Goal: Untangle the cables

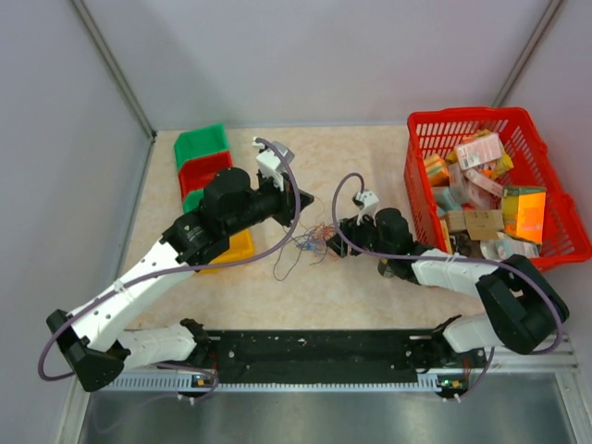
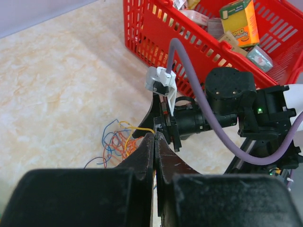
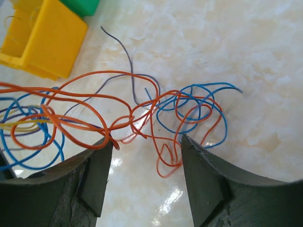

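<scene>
The cables (image 1: 310,242) are a loose tangle of thin orange, blue, purple and yellow wires on the beige tabletop between the two arms. My left gripper (image 1: 308,199) is above the tangle. In the left wrist view it (image 2: 155,135) is shut, with a yellow wire (image 2: 137,127) running from the tangle (image 2: 116,142) into its tips. My right gripper (image 1: 340,231) is just right of the tangle. In the right wrist view it (image 3: 147,142) is open and low over the table. Its fingers (image 3: 94,175) straddle orange loops of the cables (image 3: 142,109).
A red basket (image 1: 472,113) full of packets stands at the right and also shows in the left wrist view (image 2: 156,28). Green (image 1: 202,146), red (image 1: 203,171) and yellow (image 1: 236,248) bins stand at the left. The yellow bin (image 3: 45,38) is close to the wires.
</scene>
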